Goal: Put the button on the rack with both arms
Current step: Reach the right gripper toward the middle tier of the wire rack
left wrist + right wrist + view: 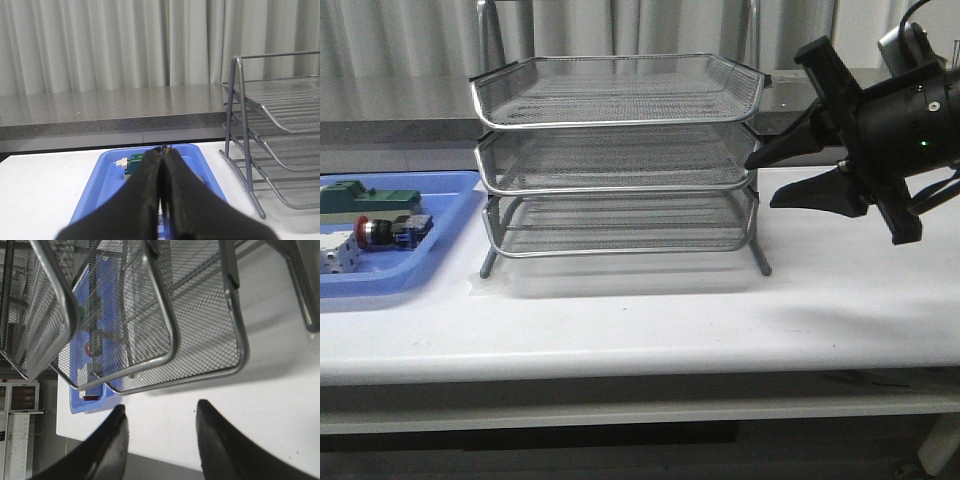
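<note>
The button (pixel 382 230), red cap and blue rear block, lies in the blue tray (pixel 445 245) at the table's left. The silver mesh rack (pixel 620 160) stands mid-table with three tiers. My right gripper (pixel 763 183) hovers open just off the rack's right side at the middle tier, empty; the right wrist view shows its fingers (pixel 115 440) apart below the rack's trays (pixel 165 325). My left gripper (pixel 162 150) is shut and empty well in front of the blue tray (pixel 107 170), covering the button there. The left arm is outside the front view.
A green block (pixel 370 200) and a white part (pixel 338 255) share the blue tray. A grey ledge (pixel 100 107) and curtains run behind the table. The rack's thin legs (pixel 762 262) stand on the white tabletop (pixel 650 310).
</note>
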